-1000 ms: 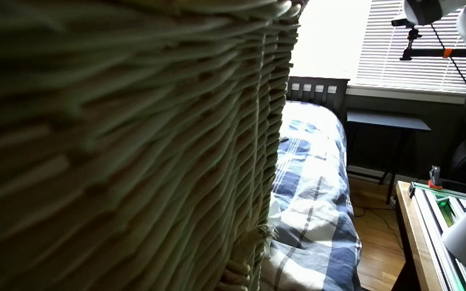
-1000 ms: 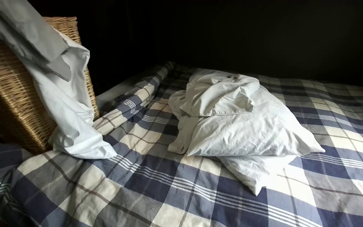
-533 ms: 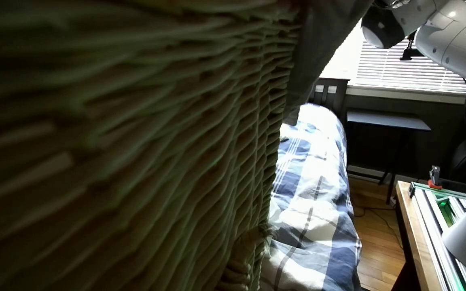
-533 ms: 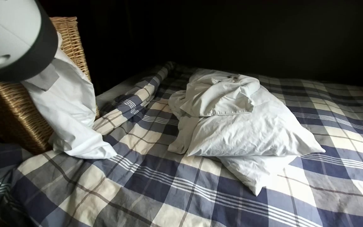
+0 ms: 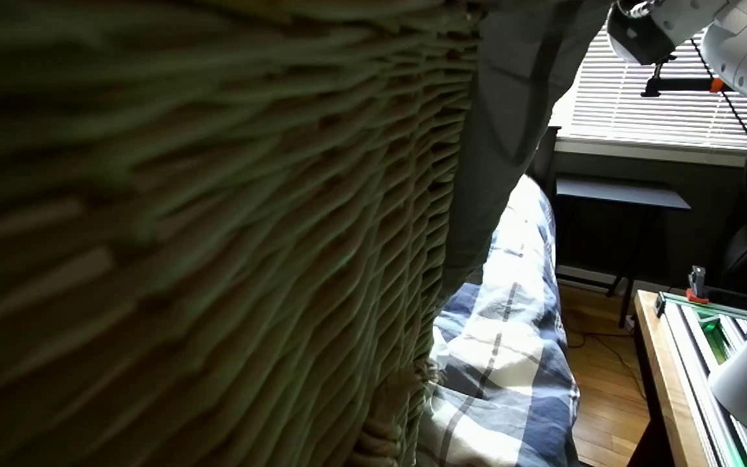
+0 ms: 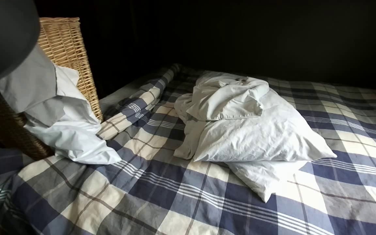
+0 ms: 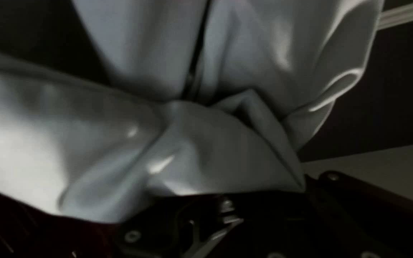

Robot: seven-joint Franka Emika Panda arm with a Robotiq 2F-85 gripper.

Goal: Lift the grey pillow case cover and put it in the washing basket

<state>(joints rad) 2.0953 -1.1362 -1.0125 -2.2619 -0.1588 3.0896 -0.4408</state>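
Here, the claw [image 7: 224, 204] is clamped on bunched folds of the grey pillow case cover [image 7: 206, 154], its fingertips hidden by fabric; in both exterior views the cover hangs just outside the washing basket [image 6: 67, 42]; farther off, a crumpled white cloth [image 6: 227, 102] tops a white pillow [image 6: 266, 140] on the plaid bed surface [image 6: 162, 195]

Leaving passing room across the plaid duvet [image 6: 157, 184], between the wicker basket [image 6: 67, 49] and the white pillows [image 6: 259, 140]. Obstructing the basket's front with white cloth [image 6: 80, 147] at its foot, hanging grey pillowcase [image 6: 28, 83] higher up, and robot arm [image 6: 5, 40] before its upper part.
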